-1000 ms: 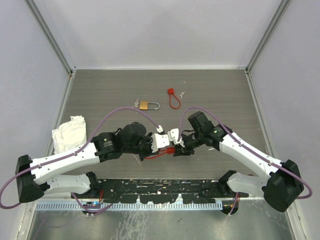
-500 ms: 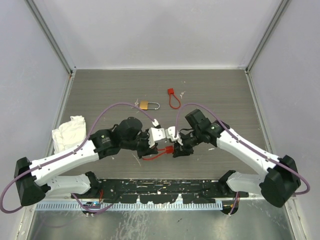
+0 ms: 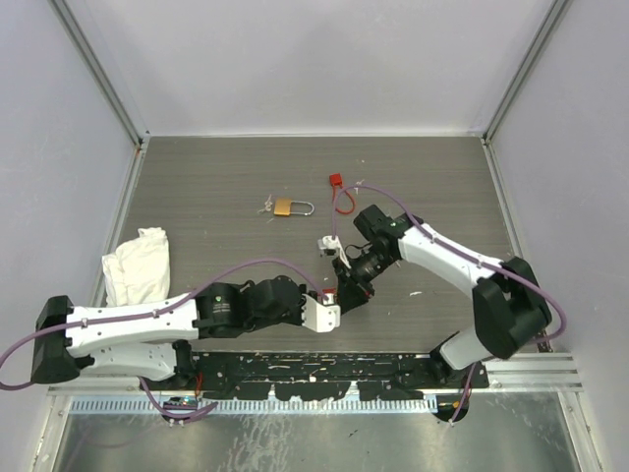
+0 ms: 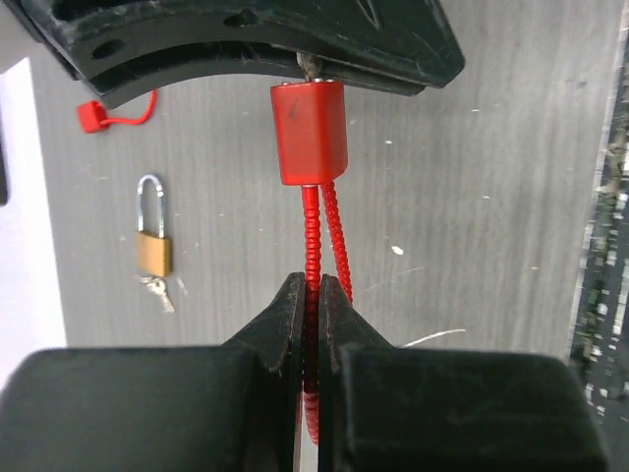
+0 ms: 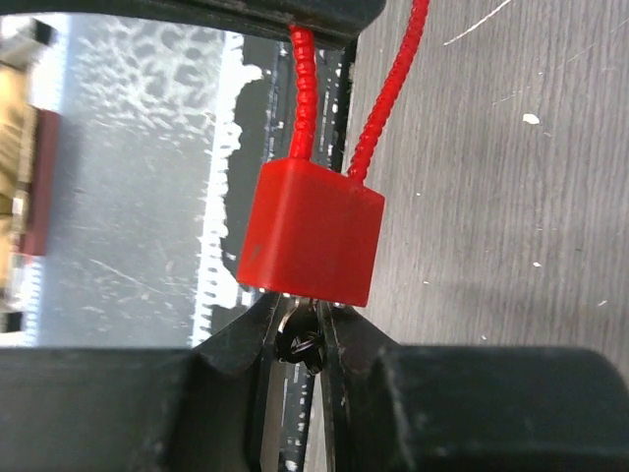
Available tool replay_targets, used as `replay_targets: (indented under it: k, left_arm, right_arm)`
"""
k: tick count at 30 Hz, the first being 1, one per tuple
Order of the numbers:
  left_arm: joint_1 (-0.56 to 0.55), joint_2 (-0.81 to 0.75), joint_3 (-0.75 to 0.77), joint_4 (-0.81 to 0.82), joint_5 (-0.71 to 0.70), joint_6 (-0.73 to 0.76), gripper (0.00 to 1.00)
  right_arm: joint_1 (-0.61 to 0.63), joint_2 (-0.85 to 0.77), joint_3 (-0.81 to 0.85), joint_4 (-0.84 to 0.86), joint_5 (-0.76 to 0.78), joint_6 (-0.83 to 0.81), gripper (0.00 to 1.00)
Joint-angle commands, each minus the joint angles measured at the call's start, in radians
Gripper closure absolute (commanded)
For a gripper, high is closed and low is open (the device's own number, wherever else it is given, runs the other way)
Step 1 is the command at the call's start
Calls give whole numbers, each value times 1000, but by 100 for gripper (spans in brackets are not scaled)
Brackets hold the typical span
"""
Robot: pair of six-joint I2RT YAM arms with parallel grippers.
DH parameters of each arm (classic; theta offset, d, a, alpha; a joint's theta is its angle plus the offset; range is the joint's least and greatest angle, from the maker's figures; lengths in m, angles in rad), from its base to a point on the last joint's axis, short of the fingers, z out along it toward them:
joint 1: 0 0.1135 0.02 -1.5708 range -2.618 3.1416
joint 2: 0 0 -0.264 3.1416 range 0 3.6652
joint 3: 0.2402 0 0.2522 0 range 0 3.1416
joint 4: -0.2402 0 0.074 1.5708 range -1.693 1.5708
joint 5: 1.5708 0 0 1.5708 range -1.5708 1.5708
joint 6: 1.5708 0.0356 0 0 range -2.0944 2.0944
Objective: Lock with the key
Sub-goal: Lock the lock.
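Gripping is confirmed on both sides. Right gripper: jaws clamped on the small dark-headed key, at lower centre of the right wrist view. The key's long axis runs vertically in that frame, with the blade end pointing up into the underside of the red plastic lock block. Left gripper: jaws pressed together on the red ribbed cable below that block (a second strand runs just beside it). A brass padlock lies well apart, at upper centre of the top view.
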Motion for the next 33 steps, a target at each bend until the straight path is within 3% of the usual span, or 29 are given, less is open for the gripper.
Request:
replay_targets:
  k: [1, 5, 9, 12, 15, 19, 26, 29, 33]
  left_arm:
    - [0, -19, -31, 33, -182, 79, 100]
    - [14, -71, -73, 39, -184, 66, 100]
    - [80, -134, -62, 6, -13, -24, 100]
    - [113, -167, -48, 5, 173, -92, 100]
    - [113, -171, -32, 18, 289, -130, 100]
    - [113, -146, 16, 8, 340, -144, 100]
    - [113, -162, 56, 21, 387, -141, 100]
    - [113, -157, 67, 22, 398, -142, 100]
    - [113, -135, 89, 7, 397, -139, 100]
  right_arm:
    - [-84, 99, 98, -255, -176, -155, 99]
    - [-133, 135, 141, -434, -186, -375, 99]
    - [-121, -70, 17, -74, 10, -116, 99]
    - [-98, -243, -81, 137, 143, -54, 97]
    - [-96, -312, -105, 180, 103, -90, 72]
    - [-72, -295, -91, 181, 76, -110, 57]
    - [-59, -318, -133, 246, 57, -128, 16]
    - [-5, -339, -154, 280, 45, -115, 10]
    - [69, -309, -127, 313, 118, -43, 12]
